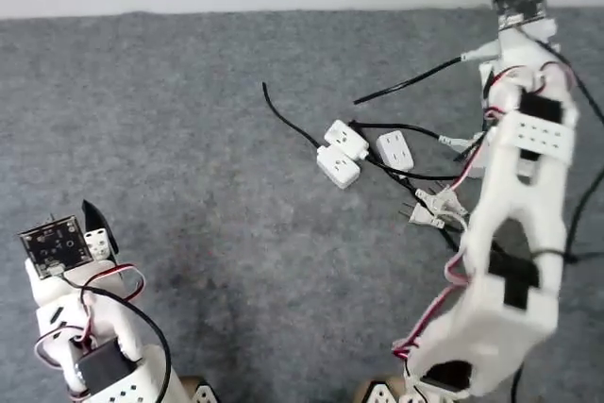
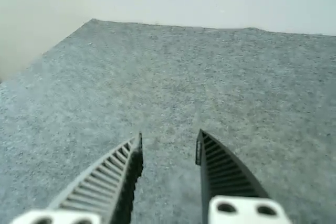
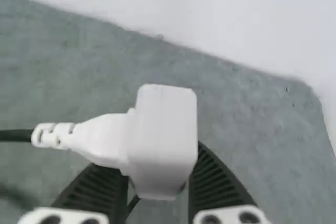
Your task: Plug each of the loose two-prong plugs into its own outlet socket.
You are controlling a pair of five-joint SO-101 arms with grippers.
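right end effector (image 3: 157, 179) gripping outlet socket (image 3: 164, 129), plug (image 3: 89, 136) in its side

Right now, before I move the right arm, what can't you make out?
- High view: the loose plugs are small and partly behind the right arm's wires, so their count is unclear.
- Right wrist view: the white block in the right gripper shows its back, so slots or prongs are hidden.
- High view: which black cables join which outlets is lost where they cross.
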